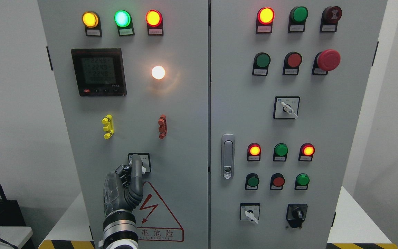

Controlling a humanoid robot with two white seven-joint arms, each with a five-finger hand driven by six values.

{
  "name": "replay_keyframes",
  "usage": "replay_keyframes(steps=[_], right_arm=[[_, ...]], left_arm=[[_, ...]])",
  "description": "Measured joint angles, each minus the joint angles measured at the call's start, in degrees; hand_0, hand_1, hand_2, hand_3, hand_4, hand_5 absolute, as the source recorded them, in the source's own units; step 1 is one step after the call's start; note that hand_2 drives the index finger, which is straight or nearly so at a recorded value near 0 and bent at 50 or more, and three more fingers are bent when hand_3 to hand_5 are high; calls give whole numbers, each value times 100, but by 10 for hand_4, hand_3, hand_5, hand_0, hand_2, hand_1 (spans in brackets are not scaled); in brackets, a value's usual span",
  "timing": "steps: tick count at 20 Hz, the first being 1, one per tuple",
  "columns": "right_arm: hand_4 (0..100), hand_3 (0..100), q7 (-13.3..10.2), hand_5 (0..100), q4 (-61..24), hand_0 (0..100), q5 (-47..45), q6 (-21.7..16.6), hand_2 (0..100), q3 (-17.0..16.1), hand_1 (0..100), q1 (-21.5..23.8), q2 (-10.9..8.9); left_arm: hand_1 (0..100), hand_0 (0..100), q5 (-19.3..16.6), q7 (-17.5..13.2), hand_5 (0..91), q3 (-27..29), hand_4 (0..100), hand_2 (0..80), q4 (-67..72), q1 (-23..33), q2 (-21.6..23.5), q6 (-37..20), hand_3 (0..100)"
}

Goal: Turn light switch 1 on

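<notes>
White walls stand behind a grey two-door cabinet (185,114) that rests on a white worktop (354,221) edged with yellow and black stripes. Low on the left door sits the switch (146,162), a small square plate mostly hidden by the left hand (130,183). That hand reaches up from the bottom edge; one finger (136,166) is stretched straight up over the switch plate, the others curled in, and whether it grips the knob cannot be told. Just below is a red warning triangle (157,211) with a lightning bolt and the characters 电危险. Above the switch a round white lamp (158,72) glows. Beside it a black meter (98,72) shows rows reading about 224; the digits are blurred. Yellow, green and red lamps (122,18) are lit along the top, their labels too small to read. On the right door are more lamps, push buttons, a red mushroom button (328,59), a door handle (227,156) and three other rotary switches.
</notes>
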Motion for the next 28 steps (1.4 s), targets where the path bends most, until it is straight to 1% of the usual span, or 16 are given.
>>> replay_keyframes(steps=[13,20,26,28], right_arm=[[0,0,0,0,0,120,0,0,0,0,389,0,1],[0,0,0,0,0,120,0,0,0,0,389,0,2],[0,0,0,0,0,120,0,0,0,0,389,1,1],[0,0,0,0,0,120,0,0,0,0,389,1,0]], left_arm=[[150,318,-7,-29,865,20,891,532,-28,120,-5,-117,863],[152,316,-7,-69,865,39,891,534,-60,288,-5,-154,864],[147,319,-13,-8,865,53,892,540,-167,481,-3,-262,872],[131,273,-17,-173,864,55,892,541,-231,616,0,-448,875]])
